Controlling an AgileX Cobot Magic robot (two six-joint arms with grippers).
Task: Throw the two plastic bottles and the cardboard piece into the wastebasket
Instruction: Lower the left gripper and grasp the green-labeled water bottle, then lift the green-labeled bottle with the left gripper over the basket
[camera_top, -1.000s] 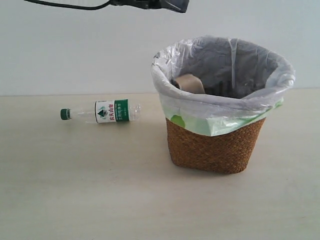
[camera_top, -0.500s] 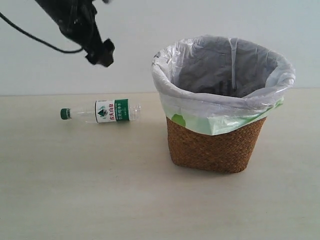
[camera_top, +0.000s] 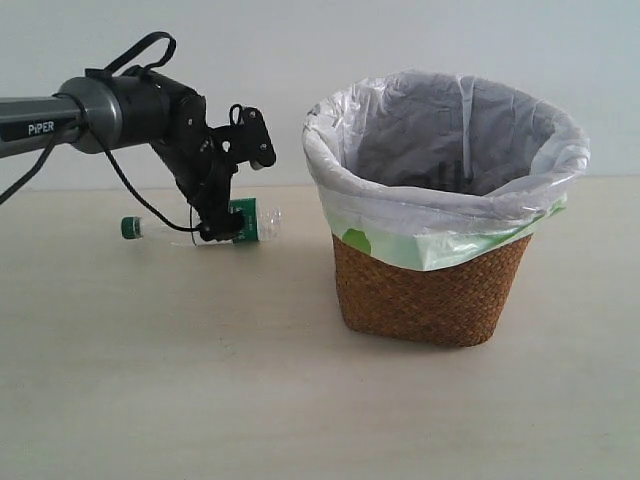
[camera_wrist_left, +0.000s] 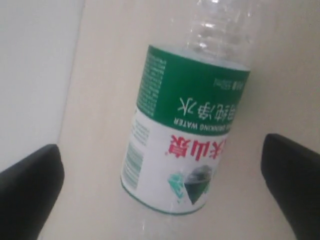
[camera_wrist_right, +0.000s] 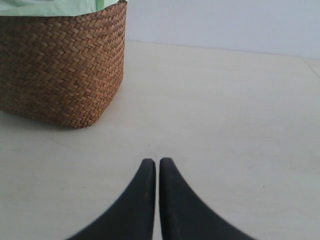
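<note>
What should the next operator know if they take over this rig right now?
Left gripper: open, jaws either side of the green-capped bottle, not closed on it.
Right gripper: shut, empty, near the wastebasket.
The bottle lies on its side on the table, left of the wastebasket in the exterior view.
Red-label bottle and cardboard piece: not visible; wastebasket contents hidden, so unconfirmed.
Left to do: grasp this bottle and drop it in.

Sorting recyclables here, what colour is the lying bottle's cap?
Green; the cap shows best in the exterior view.
</note>
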